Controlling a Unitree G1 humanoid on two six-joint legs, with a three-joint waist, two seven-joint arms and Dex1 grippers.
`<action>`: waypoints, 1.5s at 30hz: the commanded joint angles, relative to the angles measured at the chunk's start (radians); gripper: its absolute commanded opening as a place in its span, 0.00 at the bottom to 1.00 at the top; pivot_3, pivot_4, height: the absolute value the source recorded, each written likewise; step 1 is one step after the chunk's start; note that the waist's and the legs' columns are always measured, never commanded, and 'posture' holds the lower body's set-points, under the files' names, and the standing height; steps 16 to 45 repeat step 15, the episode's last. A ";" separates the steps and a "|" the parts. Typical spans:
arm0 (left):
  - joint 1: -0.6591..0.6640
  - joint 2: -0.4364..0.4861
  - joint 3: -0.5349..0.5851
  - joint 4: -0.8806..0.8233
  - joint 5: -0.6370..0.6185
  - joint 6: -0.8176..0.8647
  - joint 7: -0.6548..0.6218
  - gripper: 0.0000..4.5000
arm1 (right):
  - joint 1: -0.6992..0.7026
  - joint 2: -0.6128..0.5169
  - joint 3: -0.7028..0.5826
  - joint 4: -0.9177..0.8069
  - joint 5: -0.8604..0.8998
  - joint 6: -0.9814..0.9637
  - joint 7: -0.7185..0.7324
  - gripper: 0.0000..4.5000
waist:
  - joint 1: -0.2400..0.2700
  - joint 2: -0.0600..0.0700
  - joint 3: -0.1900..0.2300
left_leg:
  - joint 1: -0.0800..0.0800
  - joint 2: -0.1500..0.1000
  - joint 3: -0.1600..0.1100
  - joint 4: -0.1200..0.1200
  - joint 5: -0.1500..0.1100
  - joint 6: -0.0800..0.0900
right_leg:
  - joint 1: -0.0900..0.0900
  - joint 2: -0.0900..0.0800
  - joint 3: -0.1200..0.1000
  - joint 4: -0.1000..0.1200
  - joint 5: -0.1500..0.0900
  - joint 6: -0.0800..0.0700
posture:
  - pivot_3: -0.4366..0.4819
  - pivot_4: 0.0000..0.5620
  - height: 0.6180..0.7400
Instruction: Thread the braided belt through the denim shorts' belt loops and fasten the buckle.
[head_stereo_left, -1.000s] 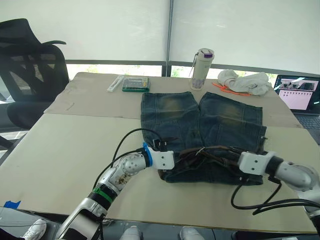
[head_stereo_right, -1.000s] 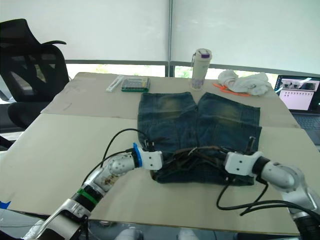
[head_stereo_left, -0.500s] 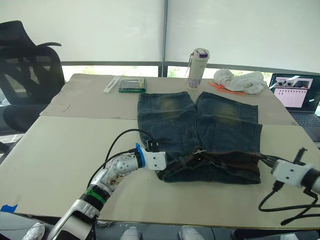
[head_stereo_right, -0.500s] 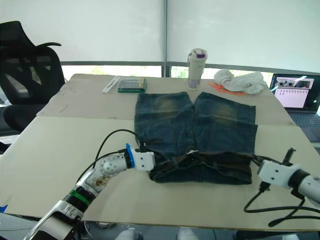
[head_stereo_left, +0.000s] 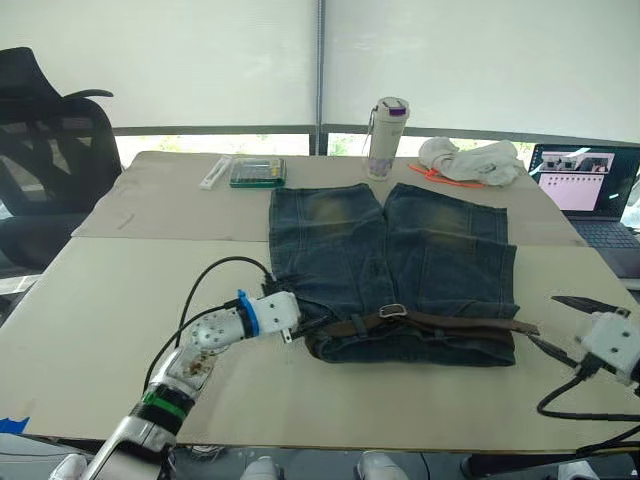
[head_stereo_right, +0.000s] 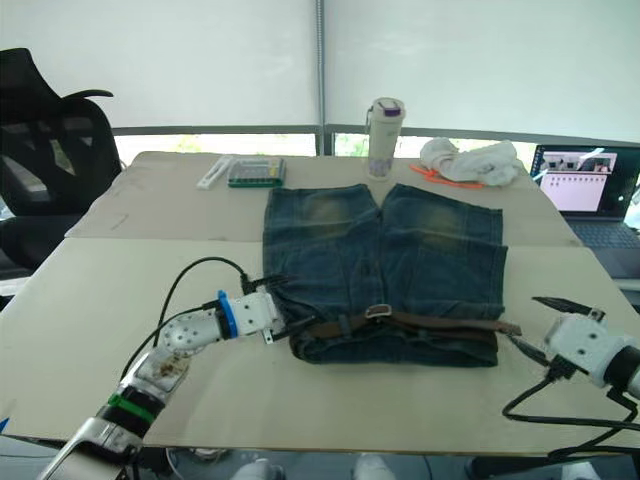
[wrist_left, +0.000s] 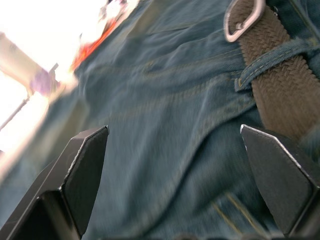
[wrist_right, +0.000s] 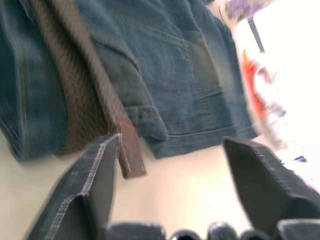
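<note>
Left eye view shows the left pincer spread open just beside the waistband corner of the denim shorts, which lie flat on the counter between the two pincers. The braided belt runs along the waistband from that pincer, with the buckle near the middle and one of the belt loops crossing the strap. The right pincer stands open too, holding nothing, beside the belt's free tip.

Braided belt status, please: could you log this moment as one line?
dark brown braided belt: along faded blue denim shorts waistband | silver buckle: mid-waistband | left end effector: open | right end effector: open
</note>
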 joint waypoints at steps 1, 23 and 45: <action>0.049 0.034 0.073 -0.186 -0.177 0.243 -0.067 1.00 | 0.022 0.032 -0.075 -0.039 0.185 0.179 0.097 0.99 | 0.003 0.000 0.000 | -0.001 0.000 0.000 0.000 0.000 0.000 | 0.000 0.000 -0.001 0.000 0.000 0.000 | 0.48 0.27 0.98; 0.337 0.138 0.194 -0.533 -0.318 0.592 -0.071 1.00 | 0.013 0.127 -0.121 0.004 0.276 0.369 0.275 0.99 | 0.009 0.001 0.001 | -0.001 0.001 0.000 0.001 0.000 0.000 | -0.002 0.000 -0.001 0.000 -0.005 0.003 | 0.48 0.27 0.98; 0.337 0.138 0.194 -0.533 -0.318 0.592 -0.071 1.00 | 0.013 0.127 -0.121 0.004 0.276 0.369 0.275 0.99 | 0.009 0.001 0.001 | -0.001 0.001 0.000 0.001 0.000 0.000 | -0.002 0.000 -0.001 0.000 -0.005 0.003 | 0.48 0.27 0.98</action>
